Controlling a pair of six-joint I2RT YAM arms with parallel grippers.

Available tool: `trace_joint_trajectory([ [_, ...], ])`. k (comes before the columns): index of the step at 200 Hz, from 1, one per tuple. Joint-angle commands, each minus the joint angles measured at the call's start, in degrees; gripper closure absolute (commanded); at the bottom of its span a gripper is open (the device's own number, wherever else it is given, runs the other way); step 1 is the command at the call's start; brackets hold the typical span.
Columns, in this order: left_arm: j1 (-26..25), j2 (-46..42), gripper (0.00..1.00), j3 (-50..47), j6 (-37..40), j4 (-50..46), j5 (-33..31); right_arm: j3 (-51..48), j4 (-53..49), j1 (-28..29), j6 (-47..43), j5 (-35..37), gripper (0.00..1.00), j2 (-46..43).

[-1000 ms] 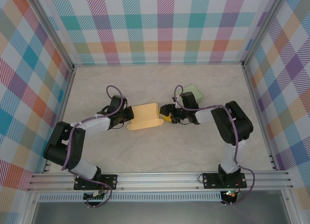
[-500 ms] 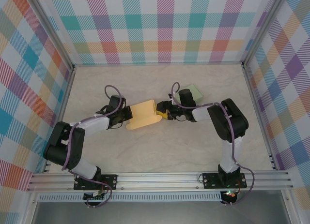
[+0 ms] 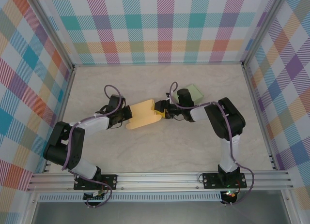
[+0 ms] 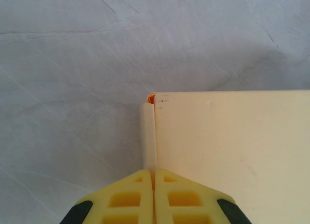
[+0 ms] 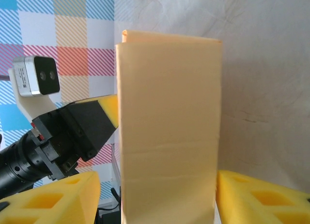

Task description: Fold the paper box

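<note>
- One table (image 3: 160, 151), pale and marbled, carries everything.
- Two arms: the left arm (image 3: 87, 123) and the right arm (image 3: 227, 120) both reach inward, toward each other.
- One paper box (image 3: 143, 114), cream-yellow, lies on the table between the two hands. Its long axis runs from hand to hand. The end at the left hand sits a little nearer the arm bases than the end at the right hand.
- One green piece (image 3: 196, 92) lies just behind the right hand's wrist, on the far side from the arm bases. What it is cannot be told.
- Two hands, one per arm.
  - The left hand (image 4: 154, 180) has its yellow fingers pressed together, pinching a thin folded edge of the box. The broad panel spreads away to its right.
  - The right hand (image 5: 160, 195) is spread wide, with a yellow finger (image 5: 53, 197) on either side of the box's narrow end. The box stretches straight ahead of it toward the left hand. One finger sits at the box's edge and the other stands a little off it.
</note>
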Motion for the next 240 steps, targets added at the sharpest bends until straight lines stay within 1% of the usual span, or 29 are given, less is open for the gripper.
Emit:
trace_joint_trajectory([
  [1,-0.12,1.65,0.92,0.35,1.29,-5.34,2.13,-1.81,2.2,0.85,-0.81,-0.62,0.33,-2.85],
  [12,-0.07,1.71,0.92,0.58,1.34,-5.56,1.96,-2.39,2.27,0.79,-0.88,-0.19,0.31,-3.38],
  [51,-0.12,1.52,0.92,0.74,1.6,-5.99,1.55,-2.61,4.61,0.75,0.7,-0.27,0.32,-2.76],
  [67,-0.12,1.31,0.92,0.79,1.6,-5.97,2.06,-2.03,4.91,0.75,1.05,-0.42,0.37,-1.94],
  [77,-0.12,1.01,0.92,0.86,1.6,-5.8,2.28,-1.77,5.58,0.75,1.62,-0.65,0.45,-1.35],
  [84,-0.12,0.79,0.92,0.84,1.6,-5.79,2.44,-1.7,6.07,0.75,1.92,-0.66,0.48,-1.03],
  [103,-0.12,0.15,0.92,0.97,1.67,-5.5,2.9,-1.5,6.15,0.75,2.44,-0.67,0.49,-0.68],
  [123,-0.12,-0.45,0.9,1.28,1.69,-5.66,3.15,-1.67,6.11,0.71,2.77,-0.59,0.56,-0.83],
  [146,-0.12,-2.7,0.87,1.25,1.89,-5.46,3.94,-2.28,4.42,0.71,3.22,0.33,0.58,-2.28],
  [159,-0.12,-5.36,0.82,0.78,2.2,-5.29,3.92,-2.53,2.03,0.71,3.8,0.84,0.59,-3.69],
  [165,-0.12,-6.85,0.77,0.58,2.42,-5.13,3.95,-2.61,1.1,0.54,4.17,1.08,0.59,-4.38],
  [179,-0.12,-11.16,0.62,-0.23,3.18,-4.33,3.98,-3.22,-2.82,0.1,5.69,1.22,0.59,-6.14],
  [201,-0.78,-19.21,0.51,-2.45,5.88,-1.31,4.0,-4.91,-5.4,-1.54,8.4,0.48,0.59,-8.94],
  [216,-2.75,-25.01,0.44,-5.24,12.17,3.17,4.04,-6.64,-5.17,-2.97,11.19,-1.01,0.59,-10.92],
  [221,-3.99,-26.71,0.4,-6.28,14.77,4.84,4.19,-7.15,-5.05,-3.38,12.02,-1.76,0.59,-11.48],
  [232,-6.89,-30.75,0.36,-8.91,22.45,8.51,5.22,-8.05,-5.29,-4.19,13.58,-3.22,0.59,-12.61],
  [240,-9.53,-33.6,0.31,-11.18,28.22,11.17,6.76,-8.47,-6.26,-4.57,14.28,-4.35,0.59,-13.33],
])
